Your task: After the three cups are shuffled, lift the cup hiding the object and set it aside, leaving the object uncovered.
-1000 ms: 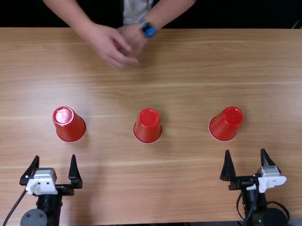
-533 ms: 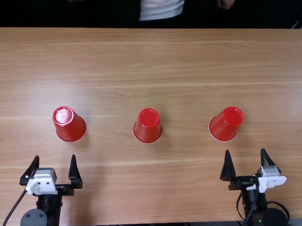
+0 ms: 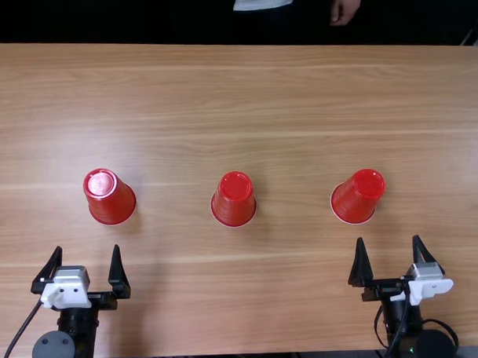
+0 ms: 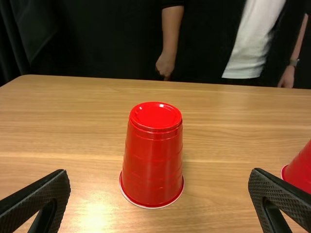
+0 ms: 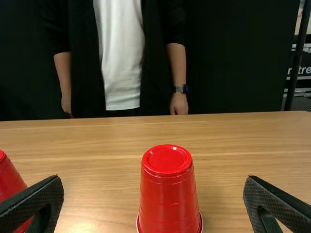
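Left gripper (image 3: 86, 256): parked at the near left of the wooden table (image 3: 236, 93). The fingers are spread wide with nothing between them.
Left cup (image 3: 108, 198): a red plastic cup, upside down, with its rim flat on the table. It stands just beyond the left gripper, in line with the gap between the fingers and apart from them.
Middle cup (image 3: 234, 199): a red plastic cup, upside down, near the table's centre line. It stands well apart from both neighbours and from both grippers.
Right cup (image 3: 357, 196): a red plastic cup, upside down, standing just beyond the right gripper and not touching it.
Right gripper (image 3: 387, 245): parked at the near right of the table. The fingers are spread wide and hold nothing.
Cup row: the three cups form one line running left to right across the near half of the table. All three are seated and none is tilted.
Hidden object: presumably under one of the three cups. The pictures do not show which one.
Progress: nothing touches the cups, so the row looks ready for a pick. No cup is lifted or set aside, so the robot's part is not begun.
Remaining: choose a cup, close on its wall, raise it clear, and place it to one side so the object is uncovered.
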Robot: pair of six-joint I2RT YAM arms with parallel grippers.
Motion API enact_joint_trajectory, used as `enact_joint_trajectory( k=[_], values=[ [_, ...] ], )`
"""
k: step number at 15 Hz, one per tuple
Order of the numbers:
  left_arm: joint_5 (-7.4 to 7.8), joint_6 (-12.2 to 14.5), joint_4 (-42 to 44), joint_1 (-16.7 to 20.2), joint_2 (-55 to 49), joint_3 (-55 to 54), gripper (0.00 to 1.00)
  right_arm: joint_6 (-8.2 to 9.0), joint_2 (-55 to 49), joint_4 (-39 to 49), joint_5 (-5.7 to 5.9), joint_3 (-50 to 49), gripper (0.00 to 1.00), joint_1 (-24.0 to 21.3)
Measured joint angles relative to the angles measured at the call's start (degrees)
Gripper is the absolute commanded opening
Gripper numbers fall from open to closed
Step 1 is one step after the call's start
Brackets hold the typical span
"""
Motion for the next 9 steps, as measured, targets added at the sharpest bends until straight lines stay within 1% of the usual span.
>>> enact_joint_trajectory(
  k=[4,5,7,8,9],
  values=[
    [-0.07,0.0,0.0,0.0,0.0,0.0,1.00,-0.13,0.0,0.0,0.00,0.0,1.00,0.0],
    [-0.04,0.0,0.0,0.0,0.0,0.0,1.00,-0.70,0.0,0.0,-0.02,0.0,1.00,0.0],
    [-0.02,0.1,0.0,0.0,0.0,0.0,1.00,-4.50,0.0,0.1,0.02,0.0,1.00,0.0],
    [0.31,0.2,0.0,0.0,0.0,0.0,1.00,-5.57,0.0,-0.1,0.04,0.3,1.00,-0.1],
    [1.44,0.8,0.0,-0.1,0.0,0.0,1.00,-6.32,0.0,-0.6,0.04,1.7,1.00,-1.1]
  ],
)
